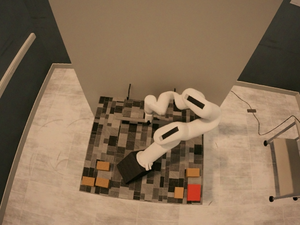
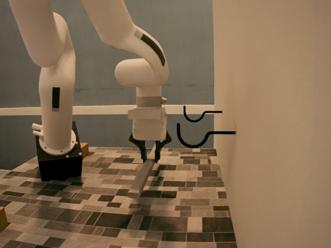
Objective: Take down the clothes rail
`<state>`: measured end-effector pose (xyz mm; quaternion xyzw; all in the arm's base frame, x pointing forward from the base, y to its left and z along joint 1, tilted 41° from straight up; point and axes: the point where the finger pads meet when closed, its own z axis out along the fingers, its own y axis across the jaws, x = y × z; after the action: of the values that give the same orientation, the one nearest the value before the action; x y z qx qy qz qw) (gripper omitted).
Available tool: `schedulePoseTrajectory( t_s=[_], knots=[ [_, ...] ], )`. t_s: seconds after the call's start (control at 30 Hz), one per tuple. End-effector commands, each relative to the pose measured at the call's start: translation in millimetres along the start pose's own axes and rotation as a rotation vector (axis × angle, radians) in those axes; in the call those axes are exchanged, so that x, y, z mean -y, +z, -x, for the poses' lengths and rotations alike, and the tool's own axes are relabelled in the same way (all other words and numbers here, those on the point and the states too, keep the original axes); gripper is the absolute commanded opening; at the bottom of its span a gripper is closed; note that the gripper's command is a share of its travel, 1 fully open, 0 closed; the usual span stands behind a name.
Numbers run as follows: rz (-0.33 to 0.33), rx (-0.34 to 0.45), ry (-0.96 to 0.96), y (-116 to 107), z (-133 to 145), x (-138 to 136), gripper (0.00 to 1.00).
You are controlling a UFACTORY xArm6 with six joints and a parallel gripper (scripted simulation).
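Note:
The clothes rail [image 1: 128, 119] [image 2: 143, 176] is a long grey bar. It is held flat in the air above the tiled counter [image 1: 108, 150] [image 2: 186, 213], roughly parallel to the wall [image 1: 157, 48] [image 2: 267, 106] and a short way out from it. My gripper [image 1: 147, 121] [image 2: 150, 159] points straight down and is shut on the rail near its middle. The two black wall hooks [image 1: 129, 90] [image 2: 191, 118] are empty; the nearer hook [image 2: 190, 141] is also bare. The rail's right part is hidden under my arm in the overhead view.
My black base block [image 1: 129, 167] [image 2: 60, 163] stands mid-counter. Several orange blocks [image 1: 102, 165] [image 1: 192, 172] and a red block [image 1: 193, 192] lie along the counter's front. A metal cart [image 1: 286, 167] stands on the floor at the right.

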<state>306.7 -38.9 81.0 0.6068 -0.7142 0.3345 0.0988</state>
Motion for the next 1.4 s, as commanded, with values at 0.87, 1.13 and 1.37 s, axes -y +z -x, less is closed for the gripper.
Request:
schedulePoseTrajectory(
  t_s=[0.87,1.13,1.37],
  knots=[
    [-0.004,0.001,0.001,48.0,0.6,1.8,0.0],
    [-0.004,0.001,0.001,48.6,0.6,1.8,0.0],
    [-0.004,0.001,0.001,48.6,0.6,1.8,0.0]
  ],
)
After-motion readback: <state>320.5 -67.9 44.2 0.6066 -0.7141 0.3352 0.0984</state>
